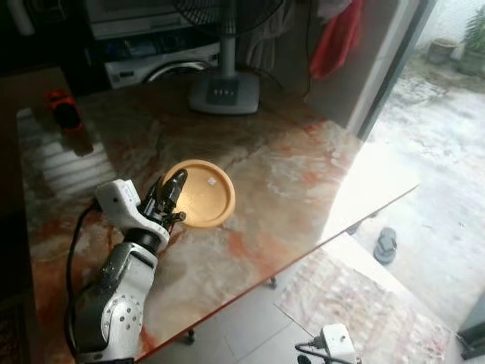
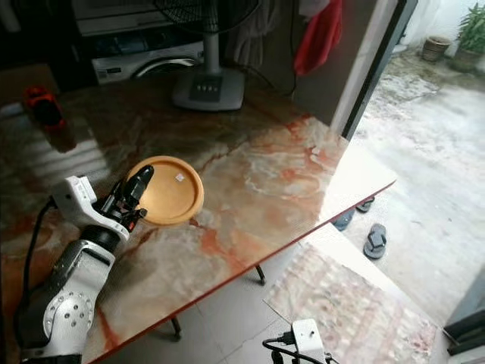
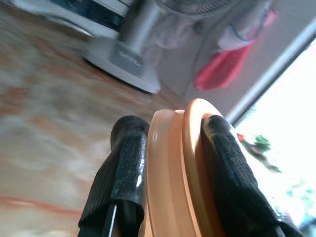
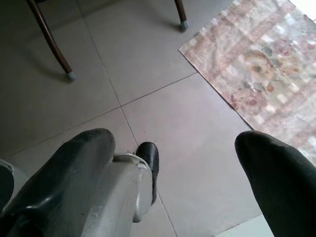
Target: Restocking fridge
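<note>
1. The left pincer [image 1: 171, 194] is clenched on the near-left rim of the orange plate [image 1: 203, 192]; in the left wrist view one finger [image 3: 121, 177] presses under the rim and the other over it. The plate's body extends from the pincer toward the doorway, so any lift pivots on that edge.
2. The right pincer [image 4: 173, 163] hangs released over the floor tiles [image 4: 163, 113] beside the rug [image 4: 266, 64], well apart from the plate.
3. The plate is held up over the marble desk [image 1: 303, 174], nearer its front edge than the fan base. It is round, shallow and plain, apparently empty, with a small pale fleck [image 1: 212, 181] inside.
</note>
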Tool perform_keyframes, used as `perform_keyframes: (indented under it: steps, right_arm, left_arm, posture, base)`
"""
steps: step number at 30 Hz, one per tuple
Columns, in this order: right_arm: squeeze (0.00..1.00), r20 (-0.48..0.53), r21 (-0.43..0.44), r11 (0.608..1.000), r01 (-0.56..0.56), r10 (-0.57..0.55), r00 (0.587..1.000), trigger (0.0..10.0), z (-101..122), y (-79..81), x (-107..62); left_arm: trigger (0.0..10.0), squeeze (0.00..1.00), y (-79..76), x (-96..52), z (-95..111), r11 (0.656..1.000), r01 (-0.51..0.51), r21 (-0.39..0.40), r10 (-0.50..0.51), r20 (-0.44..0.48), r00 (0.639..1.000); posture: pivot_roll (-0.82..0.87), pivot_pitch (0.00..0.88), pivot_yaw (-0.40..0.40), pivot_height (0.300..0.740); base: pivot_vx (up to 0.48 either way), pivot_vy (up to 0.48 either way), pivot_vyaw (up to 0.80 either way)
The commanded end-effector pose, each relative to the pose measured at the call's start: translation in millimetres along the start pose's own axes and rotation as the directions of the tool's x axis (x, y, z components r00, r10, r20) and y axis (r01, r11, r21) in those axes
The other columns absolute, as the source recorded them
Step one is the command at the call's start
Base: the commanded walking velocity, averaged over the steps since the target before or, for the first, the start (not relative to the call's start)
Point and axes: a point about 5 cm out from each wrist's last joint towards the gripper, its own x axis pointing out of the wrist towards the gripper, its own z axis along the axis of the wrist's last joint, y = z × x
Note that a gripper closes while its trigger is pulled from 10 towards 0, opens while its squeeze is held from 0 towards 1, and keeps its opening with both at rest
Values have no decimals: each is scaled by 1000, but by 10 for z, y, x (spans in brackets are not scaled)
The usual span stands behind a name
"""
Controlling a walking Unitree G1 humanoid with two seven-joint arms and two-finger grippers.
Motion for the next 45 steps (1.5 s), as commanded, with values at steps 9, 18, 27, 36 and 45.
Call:
perform_keyframes:
  steps: [9, 18, 27, 36, 45]
  right_arm:
    - [0, -3, 9, 1000, -1, 1, 1000, 10000, -2, 20, 5]
    - [0, -2, 25, 1000, 8, -8, 1000, 10000, -7, 57, 13]
    - [0, 1, 33, 999, 4, -4, 1000, 10000, 4, 111, 27]
    - [0, -4, 31, 999, 10, -10, 1000, 10000, 2, 84, 22]
    - [0, -5, 18, 1000, 3, -3, 1000, 10000, 2, 82, 21]
  left_arm:
    - [10000, 0, 12, 9, -11, 1000, -4, 17, 5, -11, 1000]
    - [10000, 0, 46, 12, 31, 999, 3, 38, -2, -26, 1000]
    - [10000, 0, 62, 45, 34, 999, 1, 50, 1, -32, 999]
    - [10000, 0, 54, 42, 30, 999, 2, 44, -1, -32, 999]
    - [10000, 0, 53, 44, 36, 999, 2, 39, -1, -26, 1000]
  posture:
    - [65, 31, 12, 740]
    - [79, 26, 55, 740]
    - [71, 32, 67, 740]
    - [69, 37, 55, 740]
    - [66, 43, 52, 740]
  base:
    - [0, 0, -788]
    - [0, 0, -788]
    - [0, 0, -788]
    - [0, 0, -788]
    - [0, 0, -788]
